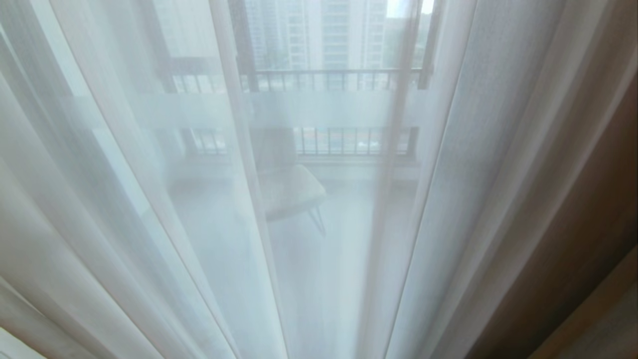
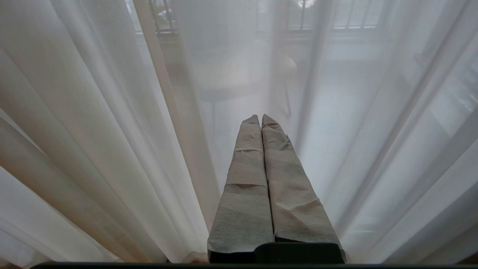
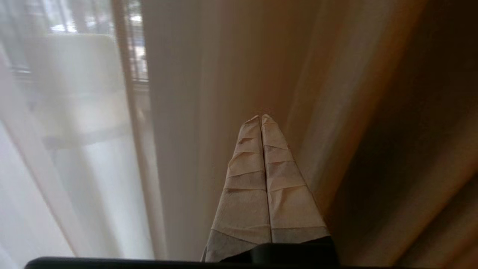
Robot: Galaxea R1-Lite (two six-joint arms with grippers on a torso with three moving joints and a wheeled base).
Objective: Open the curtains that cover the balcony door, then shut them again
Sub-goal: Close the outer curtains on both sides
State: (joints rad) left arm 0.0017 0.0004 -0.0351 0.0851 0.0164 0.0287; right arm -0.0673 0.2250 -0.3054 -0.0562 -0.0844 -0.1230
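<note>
Head view: sheers (image 1: 149,199) hang drawn across the door (image 1: 329,107); right wrist view: my right gripper (image 3: 261,117), pressed together, points at twelve toward drape (image 3: 336,112), ready to push.

both claws, left claw (image 2: 260,117) and right claw (image 3: 260,117), have long tapered fingers wrapped in creased beige tape on black bases.

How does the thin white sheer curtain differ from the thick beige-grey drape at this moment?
The thin white sheer curtain lets the balcony chair and railing show through; the thick beige-grey drape blocks the view. The sheer spans the glass; the drape hangs at the right edge. Both hang in long vertical folds.
</note>
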